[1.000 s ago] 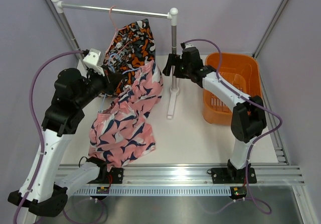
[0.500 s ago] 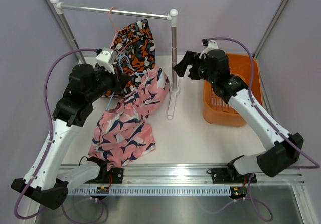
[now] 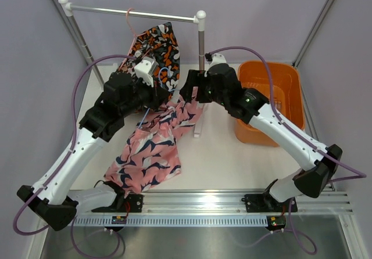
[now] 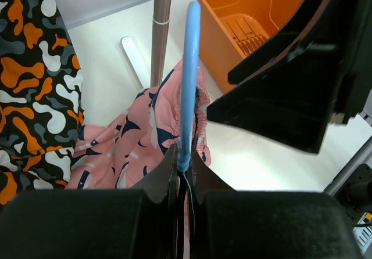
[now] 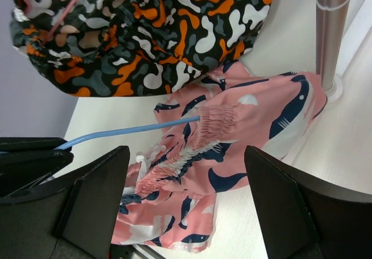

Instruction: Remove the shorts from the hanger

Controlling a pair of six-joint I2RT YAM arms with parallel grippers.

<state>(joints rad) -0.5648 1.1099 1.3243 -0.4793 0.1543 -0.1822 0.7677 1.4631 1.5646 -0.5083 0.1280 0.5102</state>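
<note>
Left gripper (image 4: 185, 165): clamped tight on a thin blue hanger (image 4: 189, 67), whose rod runs up and away from the closed fingers.
Right gripper (image 5: 186, 154): spread wide and holding nothing. Its fingers stand either side of the gathered waistband, and no contact with the cloth can be seen.
Pink shorts (image 5: 232, 131): caught on the blue hanger by the elastic waistband, with the rest trailing down onto the table (image 3: 232, 160) between the arms.
Black shorts (image 3: 157, 47): hanging from a pink hanger (image 3: 129, 18) on the rail (image 3: 133, 12), just behind the pink pair and untouched.
Step in hand: probably pinching the pink waistband with the right gripper to draw it off the rod, while the left braces the hanger.
Doing it well: it should close on the bunched elastic right where the rod enters, not on a loose leg. The pull should follow the rod's line toward its free end so the elastic slides instead of snagging.
Risk: the thin rod may twist in the pinch. The black pair and the stand's post (image 3: 201, 56) are near enough to catch.
Basket (image 3: 256, 128): orange, to the right, a likely place to drop the shorts.
</note>
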